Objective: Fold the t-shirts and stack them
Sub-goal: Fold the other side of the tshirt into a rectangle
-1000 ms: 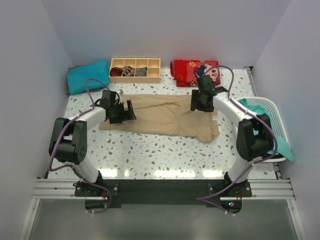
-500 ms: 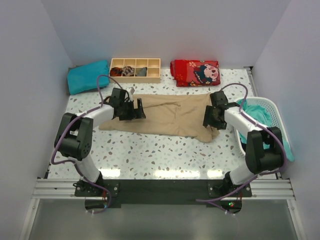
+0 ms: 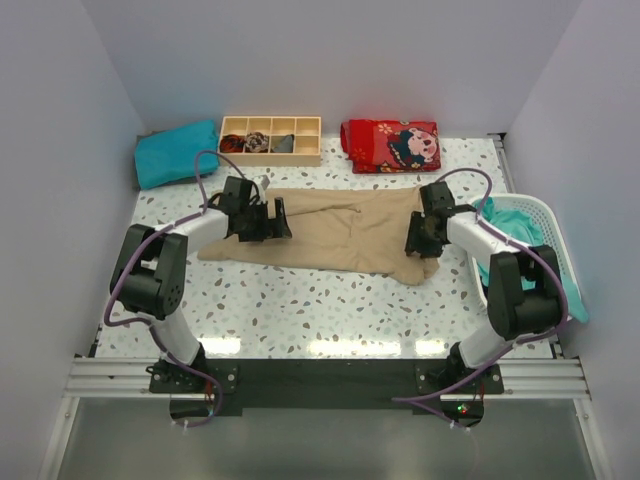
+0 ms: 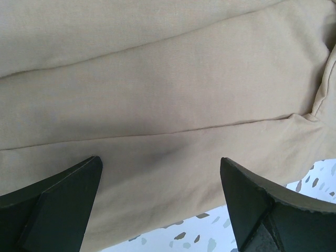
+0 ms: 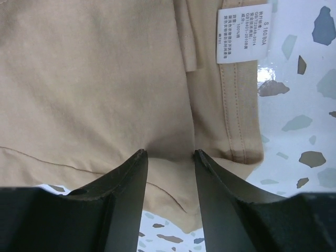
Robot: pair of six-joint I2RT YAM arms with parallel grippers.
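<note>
Top view: the right gripper (image 3: 420,240) has swung from the far edge of the tan trousers to their right end on the worktop (image 3: 330,300), while the left gripper (image 3: 262,222) sits at the left end. Left wrist: jaws spread wide over the cloth. Right wrist: jaws narrowing around the hem, though a firm pinch cannot be told. A fold is probably starting.

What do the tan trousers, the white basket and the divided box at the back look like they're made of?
Tan trousers: soft matte cloth, probably cotton knit; fine weave, creases, stitched hem, sewn-in label. White basket: likely moulded plastic; slotted walls, smooth look. Divided box: seemingly pale unfinished wood; thin flat partitions, matte.
</note>
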